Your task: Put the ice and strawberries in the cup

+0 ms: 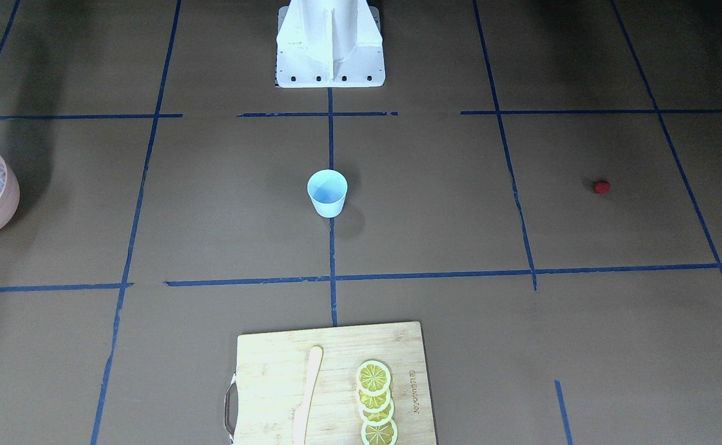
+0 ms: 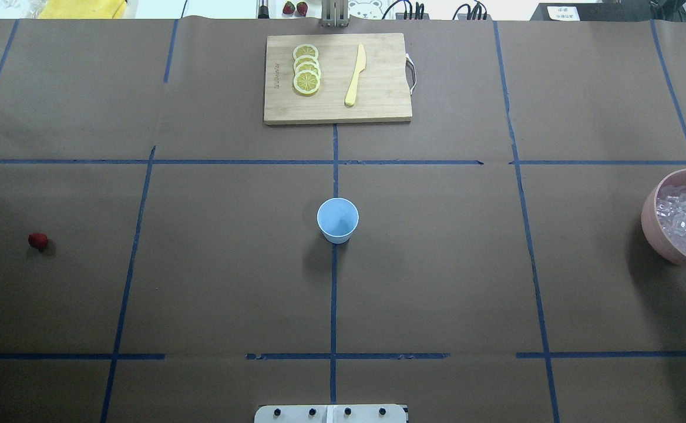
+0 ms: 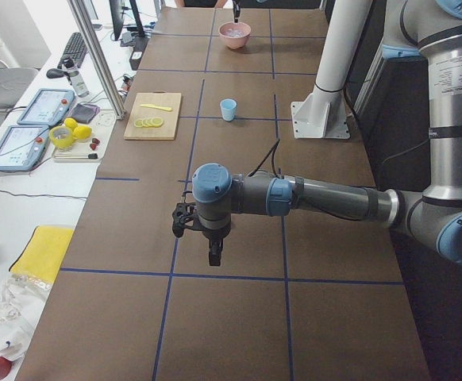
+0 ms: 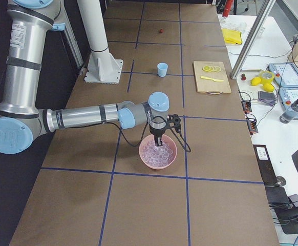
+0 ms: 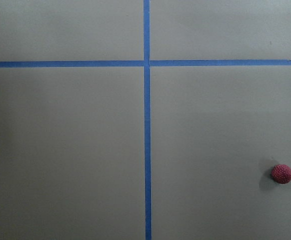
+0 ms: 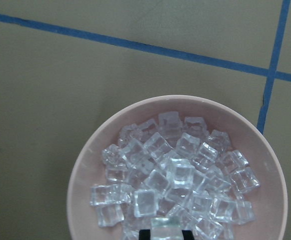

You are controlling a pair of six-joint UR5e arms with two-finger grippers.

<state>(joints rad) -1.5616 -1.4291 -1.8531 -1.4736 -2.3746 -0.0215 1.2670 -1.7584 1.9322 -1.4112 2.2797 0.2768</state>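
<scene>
The light-blue cup [image 2: 338, 220] stands upright and empty at the table's middle. One dark-red strawberry [image 2: 38, 239] lies alone on the robot's left side, low and to the right in the left wrist view [image 5: 282, 173]. My left gripper [image 3: 214, 258] hangs above the table near it; I cannot tell whether it is open or shut. Ice [image 6: 170, 170] fills the pink bowl [image 6: 85, 170] on the right side. My right gripper [image 6: 165, 234] points down just over the bowl [image 4: 144, 154], its fingertips [image 6: 145, 234] pressed on either side of one cube.
A bamboo cutting board [image 2: 337, 106] at the far edge carries lemon slices [image 2: 306, 69] and a wooden knife [image 2: 355, 76]. The white robot base [image 1: 330, 49] stands behind the cup. Blue tape lines cross the brown table.
</scene>
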